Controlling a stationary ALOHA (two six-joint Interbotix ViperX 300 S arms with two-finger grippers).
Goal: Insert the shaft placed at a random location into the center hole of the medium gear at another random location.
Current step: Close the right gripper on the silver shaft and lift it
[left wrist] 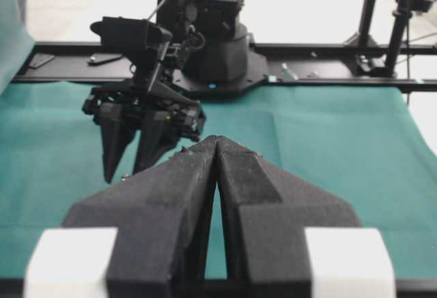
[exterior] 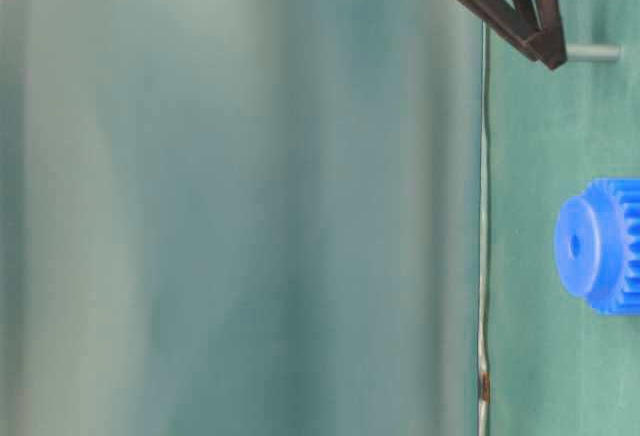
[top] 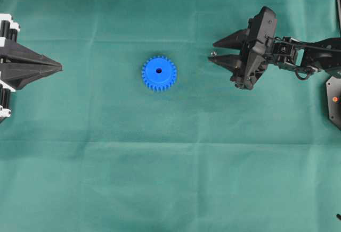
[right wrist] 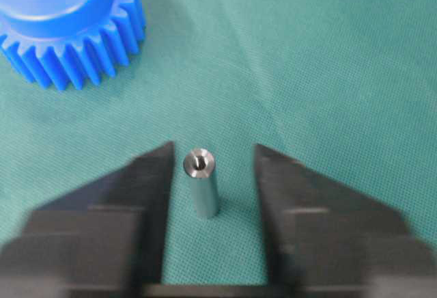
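On a green cloth [top: 170,179], the shaft [right wrist: 201,183] stands upright between the right gripper [right wrist: 213,168]'s parted, not-yet-touching jaws, apparently positioned for pickup; the medium gear [top: 159,73] lies well apart.

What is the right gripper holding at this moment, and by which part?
Nothing yet. The shaft stands upright between the fingers of the right gripper, with a gap on each side. The left gripper is shut and empty.
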